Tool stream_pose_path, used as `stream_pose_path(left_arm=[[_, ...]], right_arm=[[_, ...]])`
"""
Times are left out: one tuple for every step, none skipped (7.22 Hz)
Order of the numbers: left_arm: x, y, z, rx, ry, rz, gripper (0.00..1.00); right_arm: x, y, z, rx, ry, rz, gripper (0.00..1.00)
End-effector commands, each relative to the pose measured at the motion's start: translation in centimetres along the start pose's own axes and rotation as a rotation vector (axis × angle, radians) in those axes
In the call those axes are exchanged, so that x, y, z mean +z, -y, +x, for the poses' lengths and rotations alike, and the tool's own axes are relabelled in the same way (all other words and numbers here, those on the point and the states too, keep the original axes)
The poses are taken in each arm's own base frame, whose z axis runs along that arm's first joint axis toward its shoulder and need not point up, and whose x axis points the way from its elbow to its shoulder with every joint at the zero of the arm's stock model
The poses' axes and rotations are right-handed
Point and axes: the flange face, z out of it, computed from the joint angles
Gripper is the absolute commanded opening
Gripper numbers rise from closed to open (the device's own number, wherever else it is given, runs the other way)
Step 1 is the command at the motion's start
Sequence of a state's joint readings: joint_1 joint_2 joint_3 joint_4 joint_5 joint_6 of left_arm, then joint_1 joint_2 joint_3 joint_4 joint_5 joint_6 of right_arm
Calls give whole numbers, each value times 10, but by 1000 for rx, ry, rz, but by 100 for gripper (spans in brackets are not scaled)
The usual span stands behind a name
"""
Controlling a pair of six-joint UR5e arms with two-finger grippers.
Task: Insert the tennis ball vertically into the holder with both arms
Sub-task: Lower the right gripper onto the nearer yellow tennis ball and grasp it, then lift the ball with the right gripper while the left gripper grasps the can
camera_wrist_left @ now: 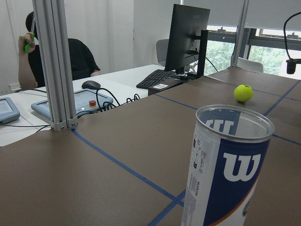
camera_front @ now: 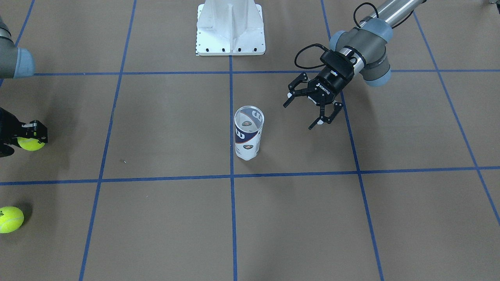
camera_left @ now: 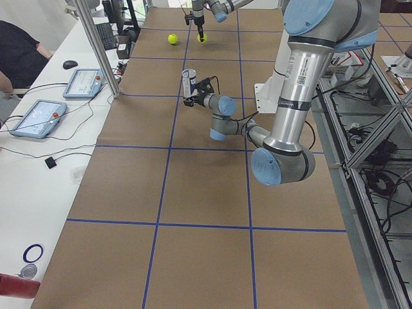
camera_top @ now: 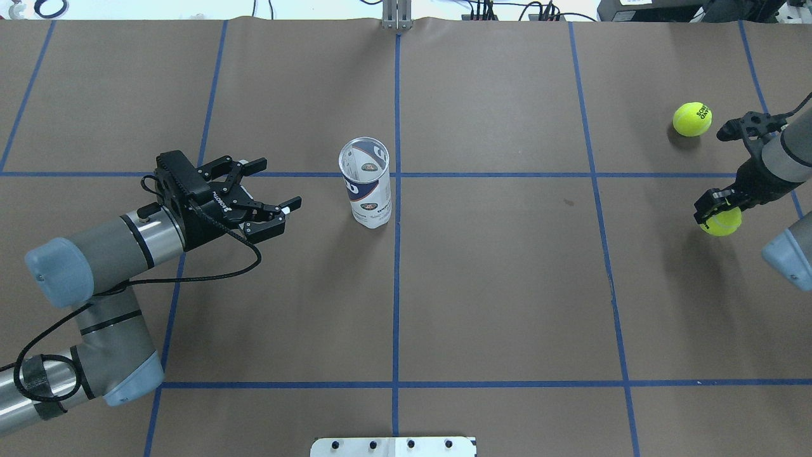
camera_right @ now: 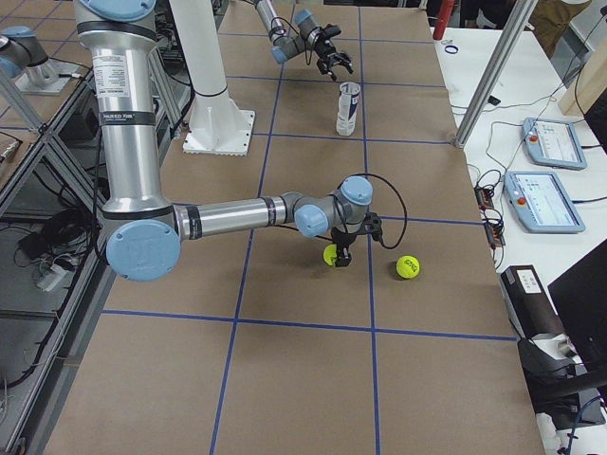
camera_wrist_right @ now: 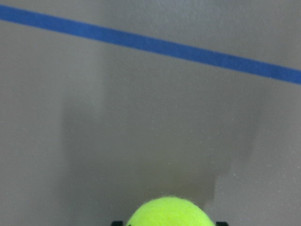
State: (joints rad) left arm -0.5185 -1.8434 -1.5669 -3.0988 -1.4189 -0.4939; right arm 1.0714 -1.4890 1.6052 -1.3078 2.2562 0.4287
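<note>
On the counter (camera_top: 507, 298), the left arm (camera_top: 136, 238) aims its released, empty jaws sideways at the upright, open-topped holder (camera_top: 368, 190) near the centre, probably to brace it, while far right the right arm (camera_top: 771, 162) points its jaws downward, grasping a tennis ball (camera_top: 722, 223) for a vertical drop.

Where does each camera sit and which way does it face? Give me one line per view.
Front-facing: across the table, looking down at the robot; its white metal pedestal base tops the frame.
Overhead: behind the robot, looking forward and down; open left fingers, right fingers gripping a yellow-green felt tennis ball.
Exterior left: table's end; left arm near.
Exterior right: opposite end; right arm near.
Left wrist: faces the clear plastic navy-labelled can.
Right wrist: looks down at brown table and ball.
Shared: overhead and front-facing show the can.
</note>
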Motion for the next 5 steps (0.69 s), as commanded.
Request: stream_pose_path(left_arm=[[4, -12, -4, 4, 7, -26, 99], [13, -21, -2, 8, -9, -79, 99], [27, -20, 6, 11, -33, -141, 99], [32, -24, 9, 13, -38, -184, 99], [44, -25, 15, 12, -43, -192, 99]], right_arm=[[-49, 29, -4, 23, 100, 52, 0], [-66, 42, -9, 24, 118, 78, 0], [-82, 49, -10, 22, 139, 101, 0], [-97, 56, -17, 12, 157, 123, 0], [-111, 65, -22, 3, 164, 147, 0]])
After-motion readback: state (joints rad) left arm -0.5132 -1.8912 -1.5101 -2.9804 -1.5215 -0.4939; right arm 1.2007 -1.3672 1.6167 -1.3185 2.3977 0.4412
